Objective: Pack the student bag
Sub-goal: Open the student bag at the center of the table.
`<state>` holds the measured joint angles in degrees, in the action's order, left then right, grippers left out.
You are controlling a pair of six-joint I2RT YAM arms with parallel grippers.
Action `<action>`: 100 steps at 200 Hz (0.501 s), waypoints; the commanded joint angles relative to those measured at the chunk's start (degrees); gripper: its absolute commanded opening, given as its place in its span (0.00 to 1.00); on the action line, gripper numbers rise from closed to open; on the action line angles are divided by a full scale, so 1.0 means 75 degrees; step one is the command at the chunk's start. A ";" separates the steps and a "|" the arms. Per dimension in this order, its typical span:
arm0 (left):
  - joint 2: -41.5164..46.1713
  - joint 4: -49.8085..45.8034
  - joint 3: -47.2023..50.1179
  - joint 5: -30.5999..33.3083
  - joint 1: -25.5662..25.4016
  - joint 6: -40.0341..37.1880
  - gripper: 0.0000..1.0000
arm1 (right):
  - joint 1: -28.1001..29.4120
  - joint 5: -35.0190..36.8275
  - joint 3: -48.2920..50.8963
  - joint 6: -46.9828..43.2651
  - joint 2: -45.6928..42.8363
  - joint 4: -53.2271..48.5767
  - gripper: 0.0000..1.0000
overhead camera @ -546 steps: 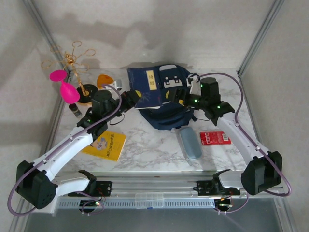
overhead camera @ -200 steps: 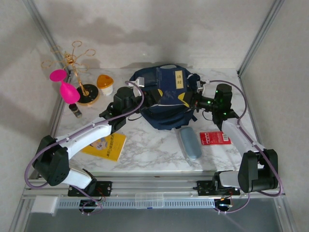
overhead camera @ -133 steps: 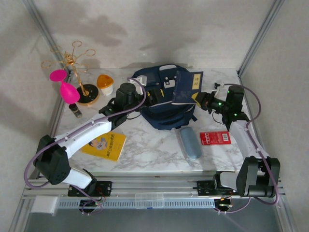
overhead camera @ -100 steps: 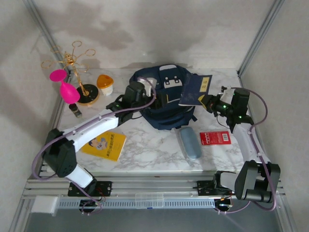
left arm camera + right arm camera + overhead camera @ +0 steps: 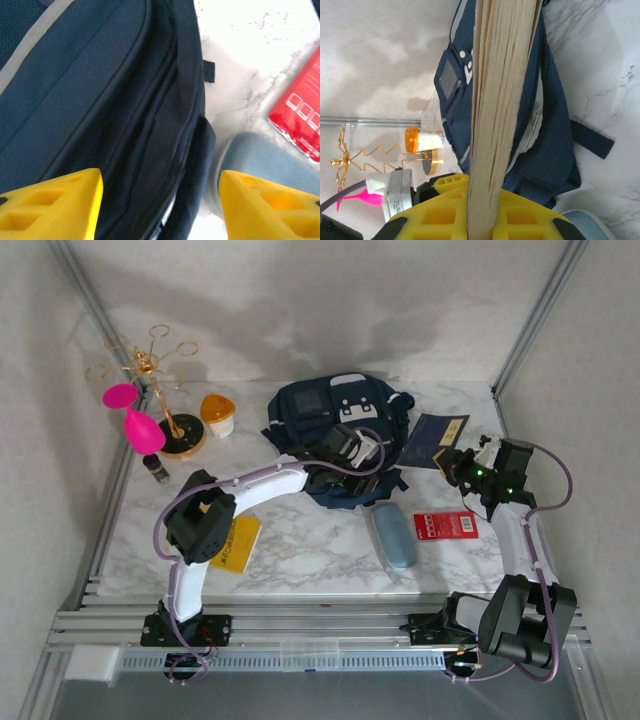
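Observation:
The student bag (image 5: 335,425), navy with a white buckled patch, lies at the back middle of the table. My left gripper (image 5: 366,454) hovers over its near right side, open. In the left wrist view the yellow fingers (image 5: 50,205) stand wide apart above the bag's zipper seam (image 5: 165,165), clamping nothing. My right gripper (image 5: 462,466) sits right of the bag, shut on a navy book (image 5: 433,432). The book's cream page edge (image 5: 502,90) rises between the right gripper (image 5: 482,215) fingers, with the bag (image 5: 550,125) behind it.
A blue-grey case (image 5: 393,533) and a red packet (image 5: 445,525) lie in front of the bag. A yellow book (image 5: 233,543) lies partly under the left arm. At the back left stand a gold stand (image 5: 160,380), a pink object (image 5: 135,420), an orange-lidded jar (image 5: 217,412) and a small dark bottle (image 5: 155,468).
The right gripper carried the navy book from above the bag out to its right side. The left arm swung right across the bag's front and its jaws opened.

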<state>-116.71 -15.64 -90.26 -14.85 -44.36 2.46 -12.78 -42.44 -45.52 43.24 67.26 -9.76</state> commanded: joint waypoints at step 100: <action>-0.1374 -0.0872 -0.1718 0.0016 0.0010 -0.0334 0.37 | -0.0179 -0.0072 0.0161 -0.0211 -0.0206 0.0232 0.00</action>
<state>-125.73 -18.79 -101.95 -13.30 -44.27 1.02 -13.67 -41.98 -44.75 42.94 67.09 -9.74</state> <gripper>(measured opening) 0.373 0.109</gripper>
